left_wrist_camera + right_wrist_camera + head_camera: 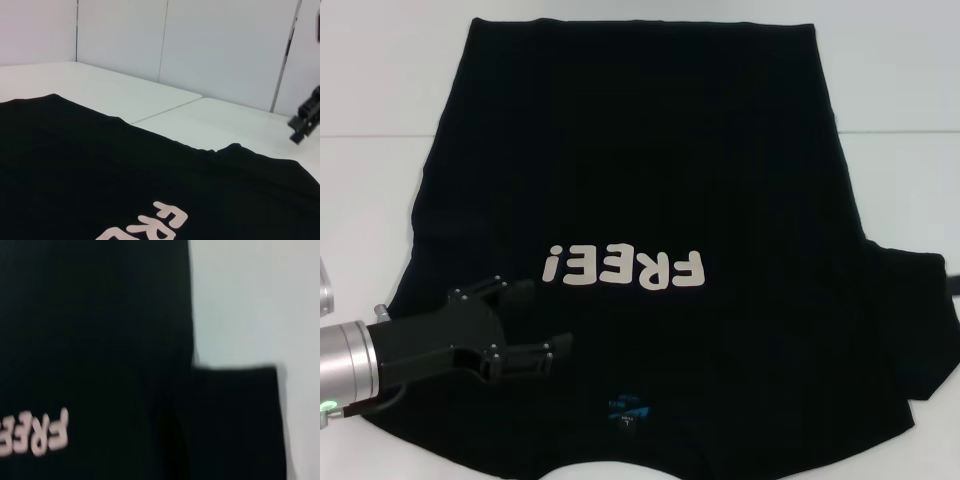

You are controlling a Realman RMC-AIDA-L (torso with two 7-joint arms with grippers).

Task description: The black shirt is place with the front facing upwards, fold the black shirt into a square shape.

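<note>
On the white bench point(380, 90), head view: the black shirt point(650, 180) lies flat, lettering up, collar nearest the robot. The left end effector point(530, 320) hovers open over the shirt's left shoulder; it is too high and too far in to pinch the edge. Left wrist view: the right end effector point(306, 116) hangs beyond the far sleeve, state unclear. Right wrist view: a sleeve point(235, 420) spread on the bench.
</note>
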